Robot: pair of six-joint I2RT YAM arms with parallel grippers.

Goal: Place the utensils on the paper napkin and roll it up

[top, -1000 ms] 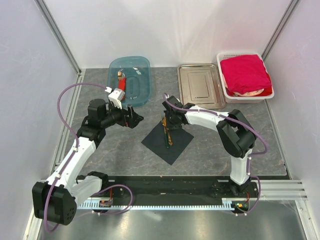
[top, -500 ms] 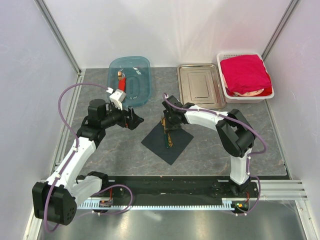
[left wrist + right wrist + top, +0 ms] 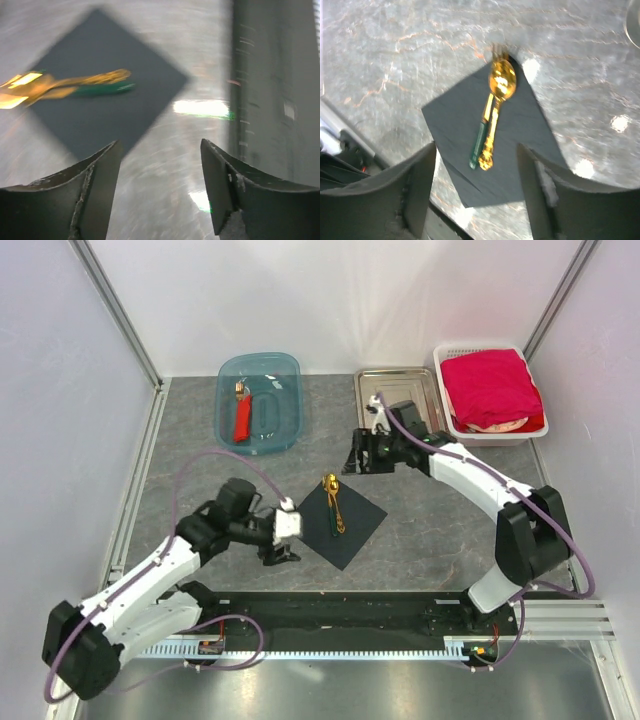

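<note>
gold utensils (image 3: 335, 506) on blk napkin (image 3: 346, 545)

L arm (image 3: 142, 585), R arm (image 3: 470, 475): white links, blk joints, purple cables (image 3: 218, 452), dark fingers (image 3: 95, 190).

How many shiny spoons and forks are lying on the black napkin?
2. A gold spoon lies across the middle of the black napkin. A green-handled piece lies right beside it, its top tucked under the spoon's bowl. Another could be hidden underneath.
</note>
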